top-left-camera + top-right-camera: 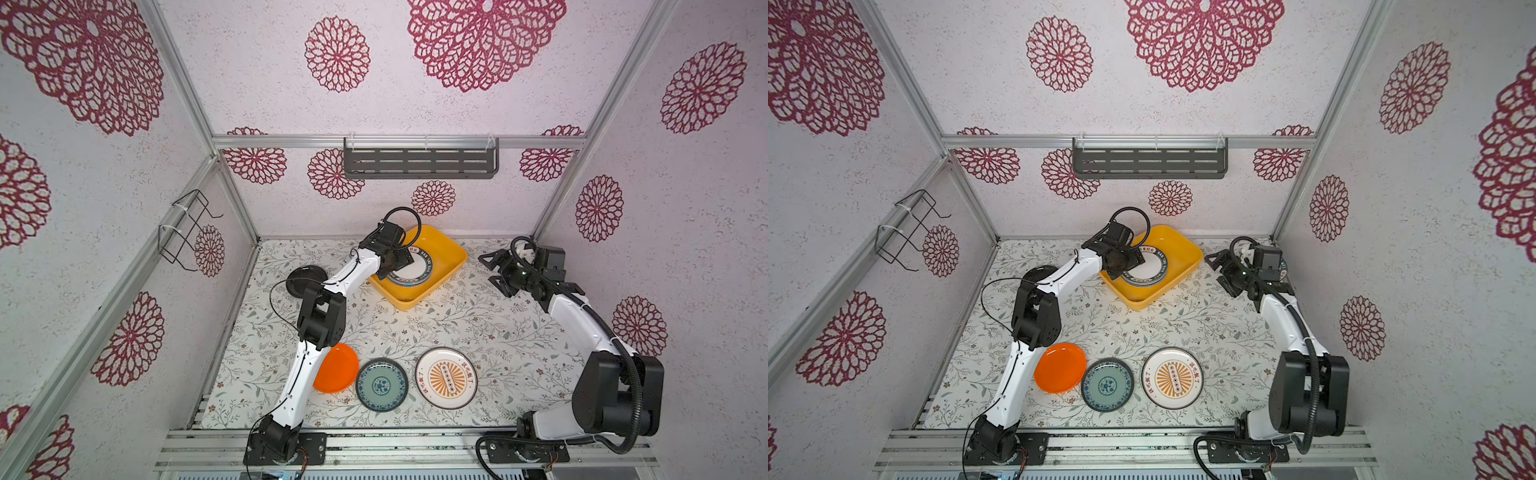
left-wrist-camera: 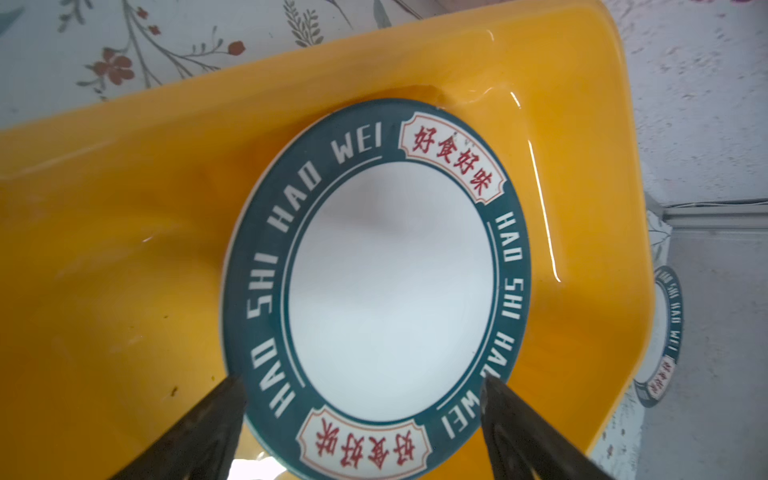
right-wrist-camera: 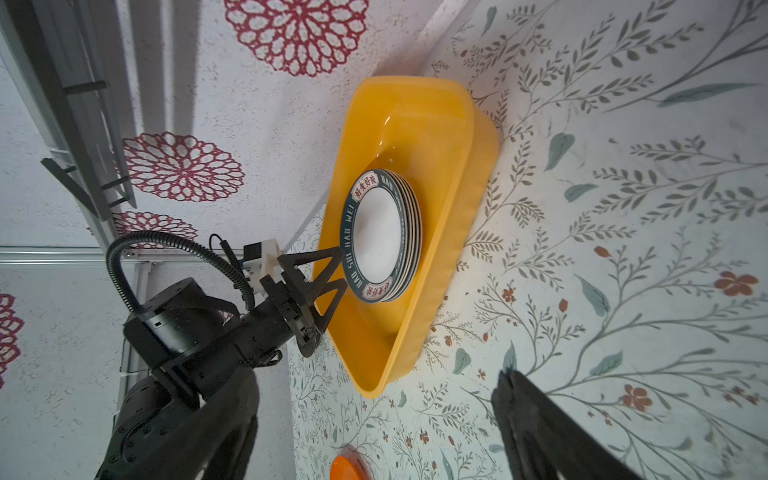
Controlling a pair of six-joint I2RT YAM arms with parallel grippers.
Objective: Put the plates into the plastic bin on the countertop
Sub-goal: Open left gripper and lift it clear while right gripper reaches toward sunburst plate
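We find the yellow plastic bin (image 1: 448, 249) at 12 o'clock on the leafy countertop (image 1: 436, 324). It is turned on a diagonal, so its long axis runs from about half past one to half past seven. Near its middle lies a stack of plates (image 3: 410, 232), flat and face up. The top one is a white plate with a dark lettered rim (image 2: 390, 291), with one of its two red-character panels at 12 o'clock in both top views.

The left gripper (image 3: 341, 266) hangs at the stack's 9 o'clock edge. Its fingers (image 2: 216, 415) are spread well apart on either side of the top plate's rim (we cannot tell whether they touch it).

The right gripper (image 1: 485, 268) is off the bin's 3 o'clock side, its fingers parted with nothing between them. A second lettered plate (image 2: 667, 332) sits outside the bin on that side.

Along the counter's 6 o'clock edge lie three plates: orange (image 1: 338, 368), teal patterned (image 1: 382, 384) and sunburst (image 1: 446, 377). A black plate (image 1: 301, 279) lies at 9 o'clock, partly under the left arm.
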